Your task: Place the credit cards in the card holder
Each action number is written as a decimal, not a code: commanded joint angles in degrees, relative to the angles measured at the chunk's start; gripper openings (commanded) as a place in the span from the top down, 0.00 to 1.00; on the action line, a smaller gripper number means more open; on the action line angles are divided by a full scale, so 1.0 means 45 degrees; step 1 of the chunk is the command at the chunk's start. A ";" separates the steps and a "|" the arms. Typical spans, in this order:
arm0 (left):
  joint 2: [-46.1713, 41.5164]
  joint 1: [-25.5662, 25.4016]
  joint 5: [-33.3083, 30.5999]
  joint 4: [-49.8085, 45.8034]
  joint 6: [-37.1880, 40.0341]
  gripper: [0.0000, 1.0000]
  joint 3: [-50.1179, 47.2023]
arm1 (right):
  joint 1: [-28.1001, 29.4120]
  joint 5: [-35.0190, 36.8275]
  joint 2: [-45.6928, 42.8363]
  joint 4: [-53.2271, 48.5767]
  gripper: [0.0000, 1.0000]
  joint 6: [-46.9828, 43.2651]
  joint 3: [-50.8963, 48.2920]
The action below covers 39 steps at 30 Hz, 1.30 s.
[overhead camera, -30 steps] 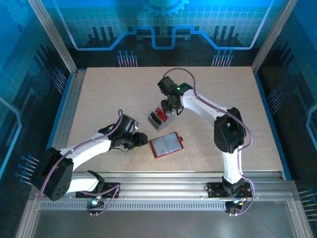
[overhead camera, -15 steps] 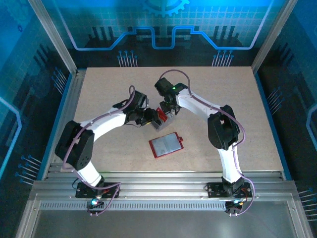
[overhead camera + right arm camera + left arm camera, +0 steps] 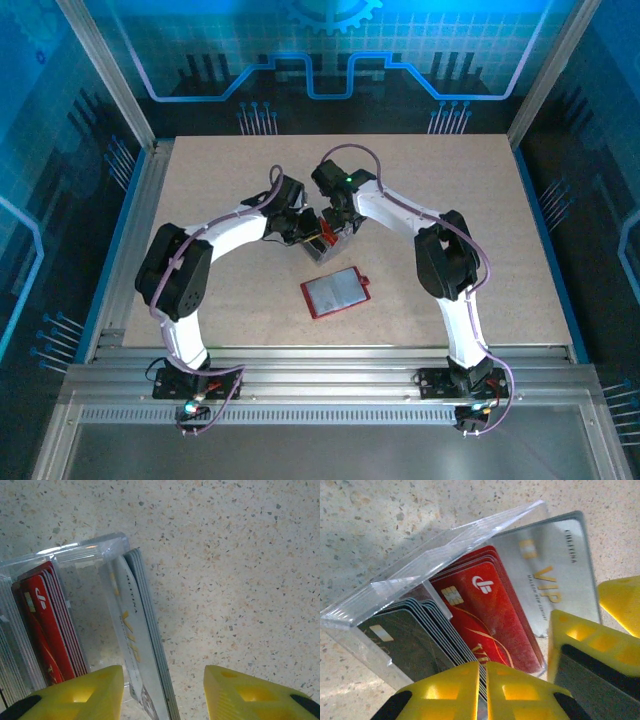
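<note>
The credit cards (image 3: 485,610) stand on edge in a clear plastic tray (image 3: 420,555). The red card holder (image 3: 337,292) lies open on the table (image 3: 470,200), apart from the tray on the side nearer the arm bases. The left gripper (image 3: 481,682) is pinched together on the edge of the dark cards (image 3: 405,645), and the right gripper (image 3: 165,692) stands apart, astride the silver VIP cards (image 3: 135,645).

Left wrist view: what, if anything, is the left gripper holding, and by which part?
The left gripper appears to pinch one of the dark cards by its near edge; the jaws stand almost together.
</note>
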 commanded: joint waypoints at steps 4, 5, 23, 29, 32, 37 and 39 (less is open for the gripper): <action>0.0592 0.0216 0.0576 0.0502 -0.0102 0.87 0.0364 | -0.0013 0.0023 0.0404 -0.0431 0.53 -0.0260 0.0563; 0.0634 0.0213 0.0576 0.0483 -0.0083 0.87 0.0364 | -0.0029 0.0080 0.0442 -0.0480 0.53 -0.0260 0.0636; 0.0732 0.0273 0.0306 0.0287 0.0242 0.88 -0.0437 | -0.0062 0.0723 0.0738 -0.0853 0.57 -0.0719 0.1258; 0.0718 0.0291 0.0294 0.0250 0.0287 0.88 -0.0419 | -0.0096 -0.0021 0.0827 -0.0762 0.54 -0.0788 0.1359; 0.0714 0.0291 0.0284 0.0236 0.0280 0.88 -0.0418 | -0.0162 -0.0032 0.1083 -0.0921 0.54 -0.0777 0.1560; 0.0732 0.0302 0.0254 0.0189 0.0311 0.88 -0.0420 | -0.0297 0.0001 0.1181 -0.0901 0.54 -0.0767 0.1517; 0.0752 0.0315 0.0256 0.0170 0.0311 0.88 -0.0417 | -0.0355 0.0109 0.1162 -0.0920 0.54 -0.0766 0.1478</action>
